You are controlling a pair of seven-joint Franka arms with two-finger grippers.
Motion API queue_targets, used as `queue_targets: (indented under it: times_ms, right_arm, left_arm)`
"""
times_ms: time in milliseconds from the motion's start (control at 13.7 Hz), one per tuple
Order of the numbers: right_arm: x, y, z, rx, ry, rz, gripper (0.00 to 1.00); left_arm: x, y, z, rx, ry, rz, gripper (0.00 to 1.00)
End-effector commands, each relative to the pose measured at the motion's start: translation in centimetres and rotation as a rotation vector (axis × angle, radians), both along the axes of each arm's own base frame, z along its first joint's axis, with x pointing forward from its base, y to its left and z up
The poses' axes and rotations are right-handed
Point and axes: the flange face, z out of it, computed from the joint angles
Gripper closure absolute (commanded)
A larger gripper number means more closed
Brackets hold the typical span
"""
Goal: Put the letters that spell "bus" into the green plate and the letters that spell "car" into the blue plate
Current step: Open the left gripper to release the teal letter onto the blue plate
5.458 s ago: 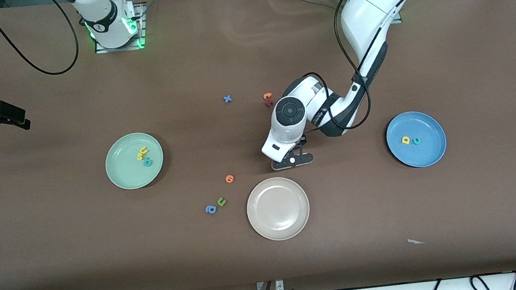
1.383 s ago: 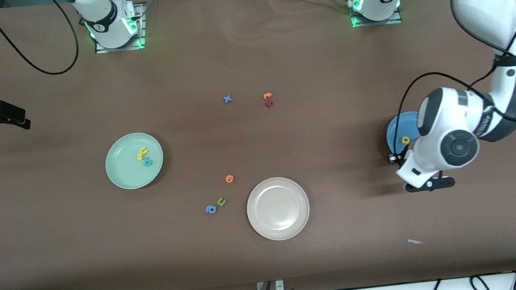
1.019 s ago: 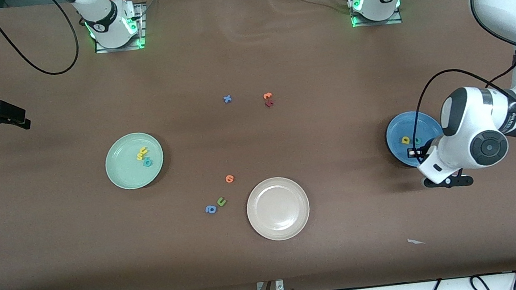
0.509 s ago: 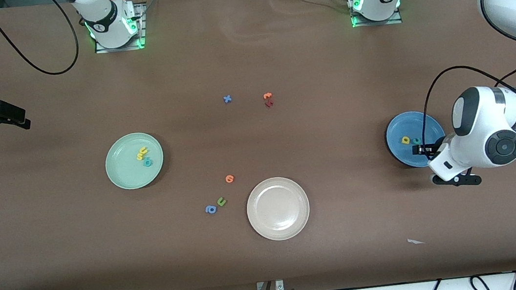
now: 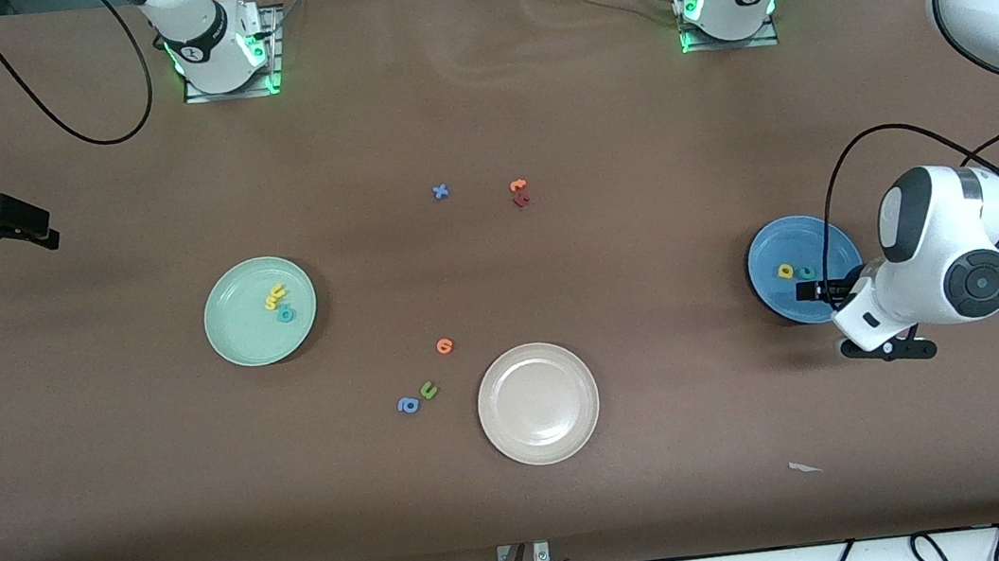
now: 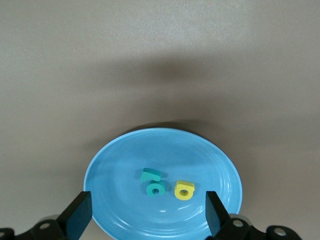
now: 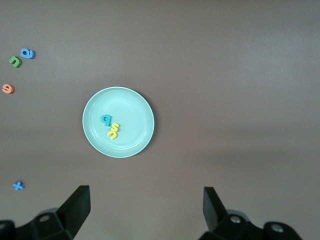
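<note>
The right pincer [image 7: 142, 212] hangs with its fingers wide apart and empty, high above the tabletop [image 5: 673, 450] at the right arm's end; this arm waits. The round pale green plate [image 5: 231, 342] holds the teal "b" [image 5: 284, 314], the yellow "u" [image 5: 272, 303] and the yellow "s" [image 5: 278, 291], all close together. Nearer to the front camera lie an orange letter [image 5: 444, 346], a green "u" [image 5: 428, 390], a blue "a" [image 5: 408, 406] and a round beige plate [image 5: 538, 403]. The round blue plate [image 5: 773, 295] holds the yellow "a" [image 5: 785, 271], the teal "c" [image 6: 155, 189] and the teal "r" [image 6: 150, 175]. The left pincer [image 6: 146, 217] is over this plate's rim, fingers wide apart, holding nothing.
</note>
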Motion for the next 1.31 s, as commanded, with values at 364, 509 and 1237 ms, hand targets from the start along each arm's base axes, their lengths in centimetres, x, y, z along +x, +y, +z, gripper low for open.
queue_targets:
  times_ms: [364,509,1237]
  right_arm:
    - [0.0,-0.3,0.4,0.007,0.006,0.009,0.0]
    - [0.1,-0.3,0.5,0.007,0.004,0.009,0.0]
    - [0.0,-0.3,0.4,0.007,0.006,0.009,0.0]
  left_arm:
    - [-0.2,1.4,6.1,0.025,-0.049,0.013,0.0]
    - [-0.3,2.4,7.2,0.017,-0.041,0.034,0.0]
    - [-8.1,0.5,26.6,-0.101,-0.123,0.176,0.0]
